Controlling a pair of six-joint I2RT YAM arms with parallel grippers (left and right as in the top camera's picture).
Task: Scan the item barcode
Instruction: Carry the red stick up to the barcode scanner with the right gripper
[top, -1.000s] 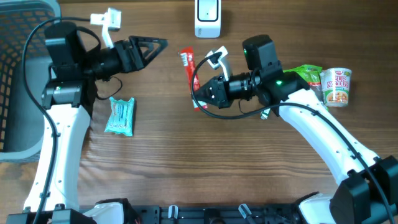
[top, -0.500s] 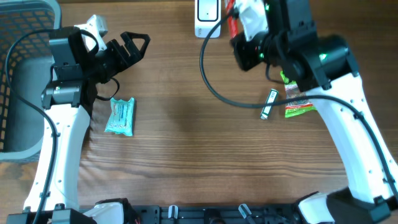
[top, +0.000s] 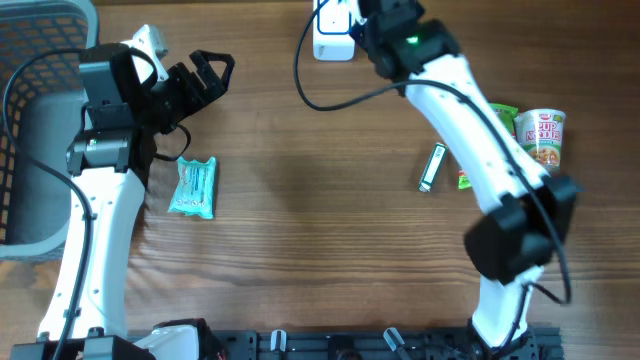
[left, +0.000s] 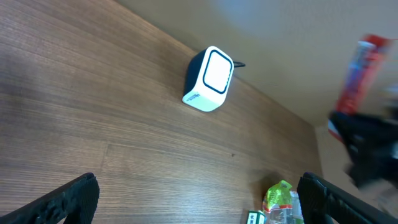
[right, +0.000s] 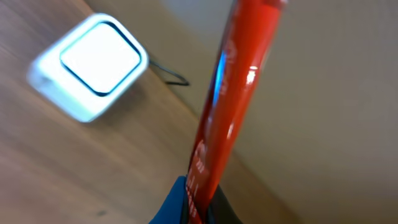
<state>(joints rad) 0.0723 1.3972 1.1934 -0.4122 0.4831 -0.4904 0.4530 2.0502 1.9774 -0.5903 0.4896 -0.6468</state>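
The right claw (right: 198, 208) is pinched shut on the lower end of the long red packet (right: 230, 106), held up near the scanner (right: 93, 62) at the worktop's (top: 300, 250) far edge, and the packet looks light, glossy and probably floppy, best pinched across its flat faces, while the left claw (top: 208, 72) gapes wide and empty.

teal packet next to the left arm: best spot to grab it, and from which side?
Grip the teal packet across its narrow width, about mid-length, coming straight down from above. It lies flat on the table, long axis roughly toward and away from the robot, so only the two long edges give the fingers something to close on. The open left gripper is nearest.
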